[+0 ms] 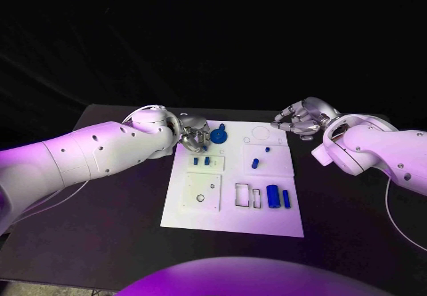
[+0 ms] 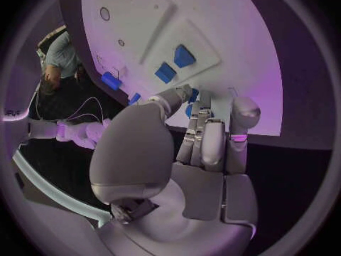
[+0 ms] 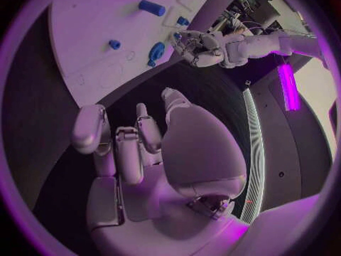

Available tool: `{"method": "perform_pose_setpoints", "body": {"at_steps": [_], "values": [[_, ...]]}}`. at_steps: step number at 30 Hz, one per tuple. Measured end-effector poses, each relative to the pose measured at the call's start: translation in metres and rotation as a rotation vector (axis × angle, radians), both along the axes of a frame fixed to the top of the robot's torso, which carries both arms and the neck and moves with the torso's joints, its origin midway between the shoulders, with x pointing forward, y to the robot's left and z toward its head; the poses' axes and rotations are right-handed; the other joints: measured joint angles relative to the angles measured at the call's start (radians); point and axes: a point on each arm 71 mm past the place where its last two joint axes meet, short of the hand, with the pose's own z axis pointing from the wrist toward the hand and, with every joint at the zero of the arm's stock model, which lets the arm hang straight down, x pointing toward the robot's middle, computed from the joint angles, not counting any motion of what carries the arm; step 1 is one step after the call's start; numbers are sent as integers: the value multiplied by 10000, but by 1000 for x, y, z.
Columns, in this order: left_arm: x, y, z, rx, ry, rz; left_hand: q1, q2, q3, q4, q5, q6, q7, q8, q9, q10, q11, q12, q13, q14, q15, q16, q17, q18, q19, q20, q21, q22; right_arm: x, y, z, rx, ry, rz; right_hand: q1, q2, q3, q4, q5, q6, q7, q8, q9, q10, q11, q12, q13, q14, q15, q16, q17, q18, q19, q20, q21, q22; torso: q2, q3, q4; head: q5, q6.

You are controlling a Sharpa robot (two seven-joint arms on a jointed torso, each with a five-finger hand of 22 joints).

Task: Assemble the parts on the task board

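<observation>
The white task board lies in the middle of the black table. My left hand is at its far left corner beside a blue round part, low over the board. The left wrist view shows that hand with small blue pegs beyond its fingertips. My right hand hovers off the board's far right corner with fingers curled in and nothing in them. From the right wrist I see the right hand, the left hand and the round part.
On the board are two small blue pegs, a blue peg, a tiny blue piece and two long blue blocks beside rectangular slots. A raised white panel sits at the near left.
</observation>
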Motion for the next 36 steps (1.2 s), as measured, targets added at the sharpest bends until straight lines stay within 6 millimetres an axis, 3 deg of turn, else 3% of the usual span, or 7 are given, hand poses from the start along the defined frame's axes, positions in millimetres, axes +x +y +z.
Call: {"method": "perform_pose_setpoints", "body": {"at_steps": [19,21,24,25,27,32,36], "values": [[1,3,0,16,6,145,-269,-190,-98,98,58,-464,14,-295,-130,52,52,-355,1,-108,34,-58,-238,0,-38,38,-155,-1,0,-1,0,-17,15,-20,-74,-74,28,-7,0,0,0,0,2,-283,3,-353,-341,0,0,-98,-2,5,-149,-1,-274,-143,2,0,-4,13,6],[1,5,0,32,8,185,-349,-270,-206,106,163,-508,-30,-325,-148,52,53,-437,1,-158,84,-113,-329,0,-95,94,-247,0,1,-1,0,-29,28,-28,-49,-110,173,-3,0,-38,37,12,23,-1209,20,-1486,-1519,0,0,-252,-2,225,-384,17,-736,-397,2,1,-4,13,4],[1,8,0,53,9,248,-433,-354,-365,173,250,-765,-67,-465,-197,-29,134,-545,1,-234,88,-114,-413,1,-126,126,-264,0,1,-2,-1,-85,23,0,83,-242,442,-7,-45,-155,20,87,65,-2788,95,-3939,-3943,0,0,-702,-230,248,-808,49,-1602,-874,2,0,-4,18,1],[1,9,0,55,1,282,-433,-354,-375,182,251,-808,-76,-465,-208,-41,145,-545,1,-234,88,-114,-414,0,-127,127,-264,0,1,-2,-1,-132,7,28,140,-299,533,-8,-140,-91,44,151,84,-3214,115,-4471,-4405,0,1,-877,-501,391,-889,51,-1796,-979,2,-2,-4,18,1],[1,12,0,49,-13,333,-495,-416,-460,212,250,-859,-60,-519,-224,-59,163,-615,11,-234,88,-114,-421,0,-127,126,-303,-1,1,-2,-1,-190,-13,63,203,-363,656,-11,-258,-74,43,188,96,-3378,89,-5016,-4887,0,0,-1029,-745,393,-930,71,-1937,-1053,1,-5,-4,19,1],[0,22,1,-116,-72,566,-604,-421,-691,300,280,-931,-60,-519,-226,-298,251,-771,17,-288,141,-114,-489,1,-161,160,-341,-1,2,-2,-1,-613,-149,319,637,-796,1352,-55,-663,37,129,272,105,-3303,155,-7094,-6740,-56,56,-1218,-1130,394,-812,106,-1880,-964,-1,-6,-9,19,17],[1,37,4,-640,55,1027,-484,-301,-775,278,486,-760,109,-404,-213,-436,286,-892,40,-661,229,-478,-1322,2,-415,231,-880,-1,2,-2,-2,-1190,-361,682,1171,-1143,2297,-191,-1143,374,139,272,54,-3062,216,-8563,-7973,-19,93,-1218,-1099,394,-596,134,-1540,-716,-6,-4,-10,5,26]]}}
